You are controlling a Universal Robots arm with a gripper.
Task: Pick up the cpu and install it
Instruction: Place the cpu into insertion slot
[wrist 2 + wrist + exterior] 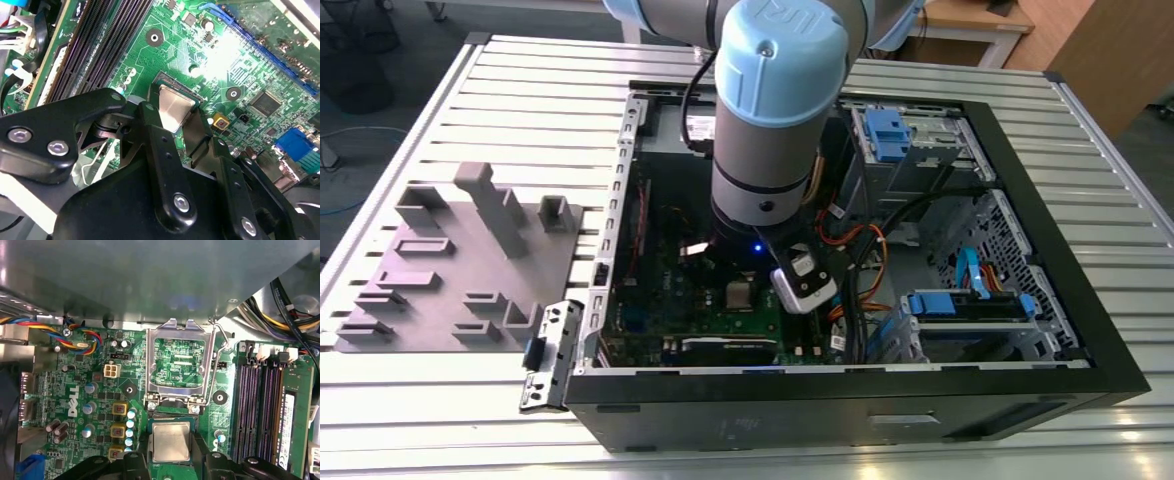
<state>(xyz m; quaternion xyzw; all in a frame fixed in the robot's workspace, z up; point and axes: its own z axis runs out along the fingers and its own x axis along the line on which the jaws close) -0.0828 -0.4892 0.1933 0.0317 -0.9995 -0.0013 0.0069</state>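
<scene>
The cpu [171,442] is a small square chip with a shiny silver-grey top. It sits between the two black fingers [143,456] of my gripper [170,440], which is shut on its two opposite edges. It is level, right at the dark socket [169,415] on the green motherboard [100,395]; I cannot tell if it rests in it. The socket's silver metal frame [179,365] stands flipped open beside it. In the second wrist view the cpu [174,107] shines between the fingers [150,130] of the gripper [174,114]. In the exterior view the cpu [740,292] shows pale beneath the arm's wrist [761,215].
Dark memory slots [260,405] run beside the socket, and coloured cables [80,337] cross the board's corner. The open black computer case [854,385] walls the arm in, with blue drive brackets [967,305]. A grey plastic tray [454,270] lies on the slatted table at the exterior view's left.
</scene>
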